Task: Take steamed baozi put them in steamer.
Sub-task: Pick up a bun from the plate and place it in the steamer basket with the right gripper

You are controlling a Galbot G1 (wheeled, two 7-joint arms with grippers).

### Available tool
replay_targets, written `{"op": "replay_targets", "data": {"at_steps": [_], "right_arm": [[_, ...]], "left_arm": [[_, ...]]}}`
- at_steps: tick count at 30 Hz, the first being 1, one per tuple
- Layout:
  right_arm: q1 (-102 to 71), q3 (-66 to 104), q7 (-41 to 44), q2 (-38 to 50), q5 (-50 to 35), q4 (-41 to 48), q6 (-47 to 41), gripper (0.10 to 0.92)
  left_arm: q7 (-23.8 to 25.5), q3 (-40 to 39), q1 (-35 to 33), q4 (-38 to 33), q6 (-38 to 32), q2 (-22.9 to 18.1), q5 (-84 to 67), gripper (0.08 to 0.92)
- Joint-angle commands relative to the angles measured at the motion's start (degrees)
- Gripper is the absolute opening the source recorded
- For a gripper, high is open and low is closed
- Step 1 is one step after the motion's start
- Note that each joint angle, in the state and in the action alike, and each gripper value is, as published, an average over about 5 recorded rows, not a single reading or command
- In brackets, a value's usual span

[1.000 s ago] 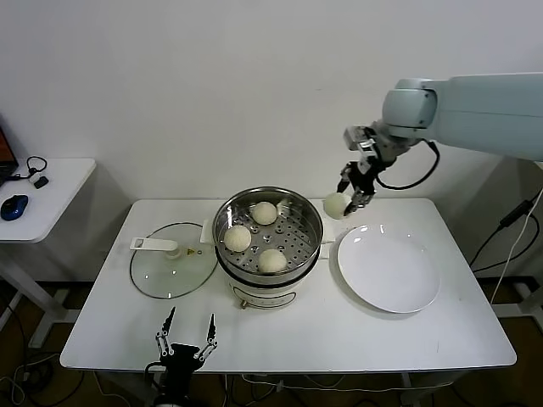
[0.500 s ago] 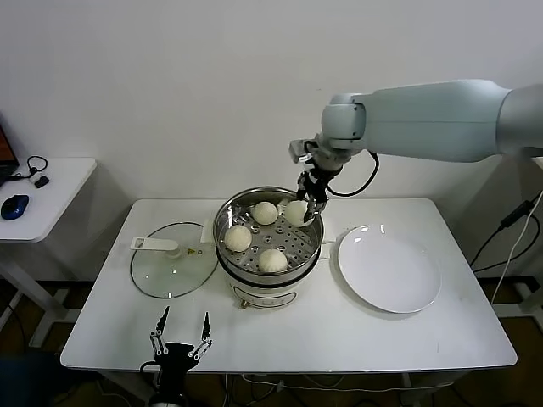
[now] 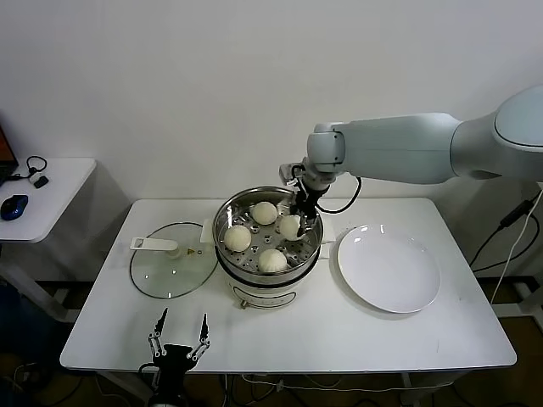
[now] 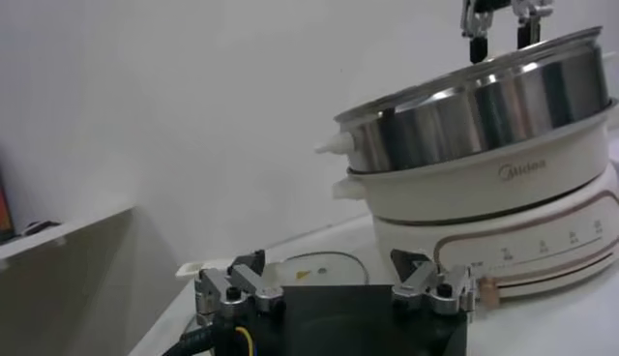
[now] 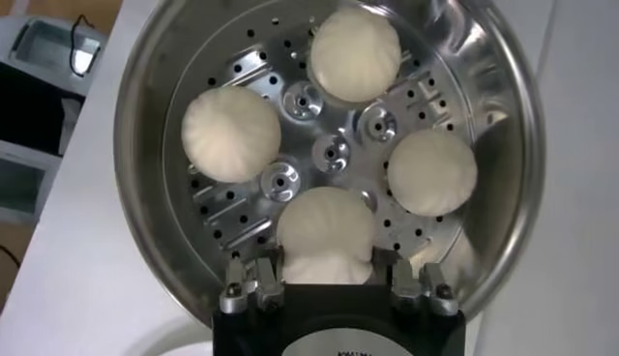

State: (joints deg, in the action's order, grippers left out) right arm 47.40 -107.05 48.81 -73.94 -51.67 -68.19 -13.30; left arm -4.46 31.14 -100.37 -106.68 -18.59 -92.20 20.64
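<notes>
Right gripper point(image 5: 327, 282) jaws slightly apart around fourth baozi point(image 5: 326, 230), setting it on steamer point(image 3: 312, 222) tray's free right spot.

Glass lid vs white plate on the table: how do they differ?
The glass lid lies left of the steamer, the white plate right. The lid is see-through with a white handle; the plate is opaque white and plain. Both are round, flat on the table, and hold no baozi.

Your white table point(image 3: 339, 335) carried the steamer point(image 3: 268, 267), a glass lid point(image 3: 172, 271) and a white plate point(image 3: 389, 268).
</notes>
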Motion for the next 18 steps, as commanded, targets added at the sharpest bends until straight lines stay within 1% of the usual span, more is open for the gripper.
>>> {"op": "replay_targets", "data": {"at_steps": [1, 6, 8, 14, 16, 18], "right_arm": [[-3.82, 0.73, -0.47, -1.02, 1.62, 1.52, -0.12, 0.621], [-3.83, 0.95, -0.92, -0.90, 1.94, 1.51, -0.12, 0.630], [-3.33, 0.96, -1.04, -0.68, 1.90, 1.43, -0.12, 0.651], [0.09, 1.02, -0.67, 1.44, 0.89, -0.11, 0.26, 0.792], [1.51, 1.64, -0.84, 2.69, 0.00, -0.88, 0.29, 0.814], [2.97, 2.78, -1.45, 4.39, -1.20, -1.70, 0.23, 0.820]], "left_arm": [[-0.02, 0.09, -0.05, 0.11, -0.07, -2.80, -0.03, 0.823], [0.00, 0.03, -0.09, 0.02, -0.08, -2.80, 0.06, 0.823], [0.02, 0.04, -0.10, -0.05, -0.07, -2.80, 0.09, 0.823], [0.07, 0.05, -0.13, -0.31, -0.05, -2.80, 0.17, 0.823], [0.09, 0.00, -0.15, -0.50, -0.01, -2.80, 0.23, 0.823], [0.13, -0.07, -0.21, -0.72, 0.05, -2.80, 0.28, 0.823]]}}
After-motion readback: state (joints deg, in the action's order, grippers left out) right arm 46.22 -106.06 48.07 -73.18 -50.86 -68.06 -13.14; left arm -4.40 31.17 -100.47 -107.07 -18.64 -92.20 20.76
